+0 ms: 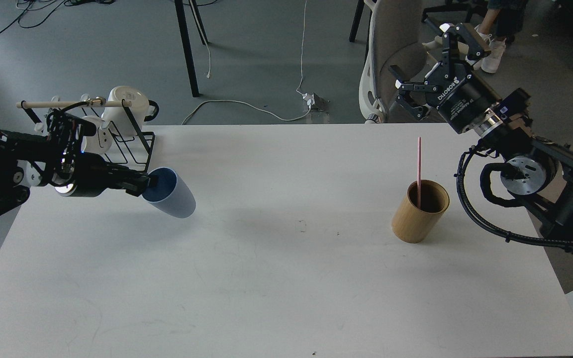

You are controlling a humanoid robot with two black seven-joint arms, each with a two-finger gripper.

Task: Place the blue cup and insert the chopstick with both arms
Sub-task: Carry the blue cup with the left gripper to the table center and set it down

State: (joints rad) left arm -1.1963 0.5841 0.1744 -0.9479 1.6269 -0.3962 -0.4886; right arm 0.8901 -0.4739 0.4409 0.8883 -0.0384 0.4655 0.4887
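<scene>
Blue cup (pixel 173 198) tilted, rim pinched by left gripper (pixel 144 183), well left of bamboo cup (pixel 420 211) holding chopstick (pixel 419 166). Right gripper (pixel 428 62) beyond bamboo cup, fingers wide, empty.

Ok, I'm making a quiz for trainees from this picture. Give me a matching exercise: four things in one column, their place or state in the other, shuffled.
Things:
1. blue cup
2. chopstick
3. left hand
4. right hand

States:
A. open, holding nothing
B. standing in the wooden cup
C. tilted, held by its rim
D. shut on a cup's rim

Pairs: 1-C, 2-B, 3-D, 4-A
</scene>
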